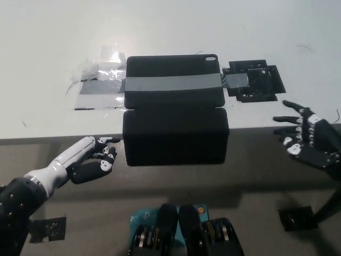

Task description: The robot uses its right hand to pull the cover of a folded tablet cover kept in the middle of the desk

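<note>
Lying in the middle of the white desk [48, 32], the black tablet cover [173, 90] is unfolded, its front flap [176, 136] hanging past the desk's near edge and reaching out over the darker floor below. A grey tape strip [173, 83] crosses the cover's upper half and runs on to the left into a patch of clear, crinkled tape [98, 74] stuck to the desk. Just right of the cover, touching the tape's end, sits a black patch of taped squares [254, 81].

The black right hand [306, 140] hovers well to the right of the flap, clear of it, at about the level of the desk's near edge; its fingers [294, 105] are spread apart and hold nothing. Open space lies between this hand and the flap's right edge.

The white left hand [88, 158] rests just left of the flap, below the desk's edge, its fingers loosely curled but apart, gripping nothing. A narrow gap separates it from the flap's left edge.
</note>
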`<action>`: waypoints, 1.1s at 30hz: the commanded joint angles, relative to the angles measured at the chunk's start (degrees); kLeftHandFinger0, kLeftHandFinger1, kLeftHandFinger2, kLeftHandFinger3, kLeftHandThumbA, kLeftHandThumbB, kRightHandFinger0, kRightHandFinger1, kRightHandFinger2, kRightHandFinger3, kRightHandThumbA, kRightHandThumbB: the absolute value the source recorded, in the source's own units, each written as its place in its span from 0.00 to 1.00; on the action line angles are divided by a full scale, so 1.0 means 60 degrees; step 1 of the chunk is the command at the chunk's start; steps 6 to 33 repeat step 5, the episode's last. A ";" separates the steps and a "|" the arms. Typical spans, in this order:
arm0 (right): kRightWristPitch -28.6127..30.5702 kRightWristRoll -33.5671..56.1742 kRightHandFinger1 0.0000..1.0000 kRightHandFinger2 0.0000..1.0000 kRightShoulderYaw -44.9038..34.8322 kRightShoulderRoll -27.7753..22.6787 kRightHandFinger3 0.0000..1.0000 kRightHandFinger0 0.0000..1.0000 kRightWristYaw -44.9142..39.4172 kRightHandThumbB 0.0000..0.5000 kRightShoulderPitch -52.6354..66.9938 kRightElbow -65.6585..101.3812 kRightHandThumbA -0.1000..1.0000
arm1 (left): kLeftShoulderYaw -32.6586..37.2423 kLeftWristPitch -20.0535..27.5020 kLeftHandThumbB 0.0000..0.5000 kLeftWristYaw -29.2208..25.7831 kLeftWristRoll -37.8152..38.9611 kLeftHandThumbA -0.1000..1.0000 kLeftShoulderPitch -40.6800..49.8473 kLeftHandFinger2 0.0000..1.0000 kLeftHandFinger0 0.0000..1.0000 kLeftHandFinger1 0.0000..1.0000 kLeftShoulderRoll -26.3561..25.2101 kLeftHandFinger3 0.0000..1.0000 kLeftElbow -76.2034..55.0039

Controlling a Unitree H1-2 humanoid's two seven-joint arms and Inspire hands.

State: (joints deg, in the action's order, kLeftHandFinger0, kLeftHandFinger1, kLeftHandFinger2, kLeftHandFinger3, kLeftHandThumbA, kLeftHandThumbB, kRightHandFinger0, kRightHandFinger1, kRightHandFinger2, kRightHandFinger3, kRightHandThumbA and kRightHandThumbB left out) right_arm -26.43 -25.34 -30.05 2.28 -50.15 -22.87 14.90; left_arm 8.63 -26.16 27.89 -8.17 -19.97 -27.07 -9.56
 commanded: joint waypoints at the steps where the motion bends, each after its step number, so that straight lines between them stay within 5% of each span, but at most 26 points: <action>1: 0.0176 0.1840 0.68 0.79 -0.0316 0.0177 1.00 0.63 0.1703 0.31 -0.0177 -0.0163 0.40 | -0.0099 -0.0128 0.44 -0.0150 -0.0153 1.00 0.0004 0.91 0.79 0.78 -0.0170 1.00 -0.0441; 5: 0.0664 0.1748 0.65 0.77 0.0333 0.0070 1.00 0.60 0.2028 0.47 0.0265 -0.0164 0.44 | -0.0134 -0.0128 0.42 -0.0049 -0.0130 1.00 0.0122 0.93 0.82 0.80 -0.0204 1.00 -0.0506; 33: 0.0664 0.1748 0.65 0.77 0.0333 0.0070 1.00 0.60 0.2028 0.47 0.0265 -0.0164 0.44 | -0.0134 -0.0128 0.42 -0.0049 -0.0130 1.00 0.0122 0.93 0.82 0.80 -0.0204 1.00 -0.0506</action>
